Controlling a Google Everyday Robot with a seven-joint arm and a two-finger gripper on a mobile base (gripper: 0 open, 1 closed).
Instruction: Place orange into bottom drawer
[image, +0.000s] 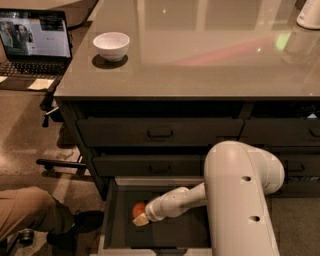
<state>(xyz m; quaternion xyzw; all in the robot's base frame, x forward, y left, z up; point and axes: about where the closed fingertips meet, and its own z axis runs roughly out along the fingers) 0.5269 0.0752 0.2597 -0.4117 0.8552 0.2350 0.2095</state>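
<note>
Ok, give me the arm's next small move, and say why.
Probably lower the orange further, release it, then draw back. The gripper is inside the open bottom drawer, with the orange at its tip, low over the dark floor and within the rim, so little seems left but lowering it and letting go.

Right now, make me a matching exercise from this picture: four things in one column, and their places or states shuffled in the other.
Things:
1. white bowl
2. laptop
3. bottom drawer
4. gripper

Places or states:
A. pulled open
B. down inside the open drawer, at the orange
C. on the countertop
D. screen lit, left of the countertop

Pairs: 1-C, 2-D, 3-A, 4-B.
</note>
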